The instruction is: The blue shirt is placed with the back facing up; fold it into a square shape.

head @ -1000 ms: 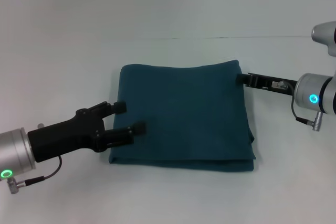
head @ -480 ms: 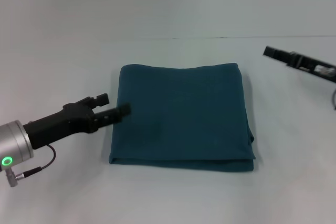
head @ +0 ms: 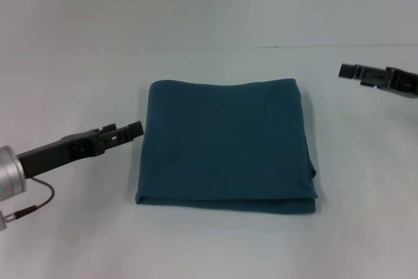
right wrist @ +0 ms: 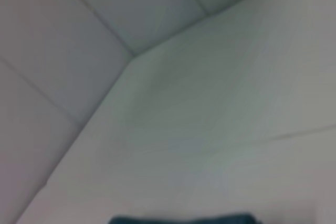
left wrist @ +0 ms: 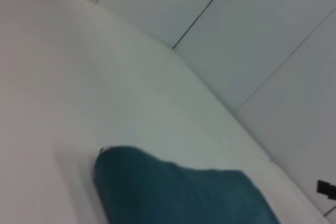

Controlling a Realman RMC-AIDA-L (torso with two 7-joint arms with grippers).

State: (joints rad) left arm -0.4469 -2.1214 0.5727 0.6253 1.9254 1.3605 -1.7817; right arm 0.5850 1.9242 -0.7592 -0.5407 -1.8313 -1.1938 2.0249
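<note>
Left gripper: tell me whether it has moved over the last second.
Yes. The left gripper has pulled back off the shirt, toward the robot's left, and now sits just outside the shirt's edge.

Table (head: 215, 246): plain white flat surface, matte, filling most of the head view; it spreads out below and on all sides of both tools.
Table edge (head: 196, 47): a thin dark line running side to side, well beyond both tool tips, where the surface meets the backdrop.
Back wall (head: 209, 4): pale grey-white, plain, rising behind the table edge, farther off than either tool.
Wall panels (left wrist: 273, 35): in the left wrist view, light panels divided by thin dark seams, standing beyond the white surface.
Panel seams (right wrist: 100, 22): in the right wrist view, dark lines meeting at a corner above the white surface.
</note>
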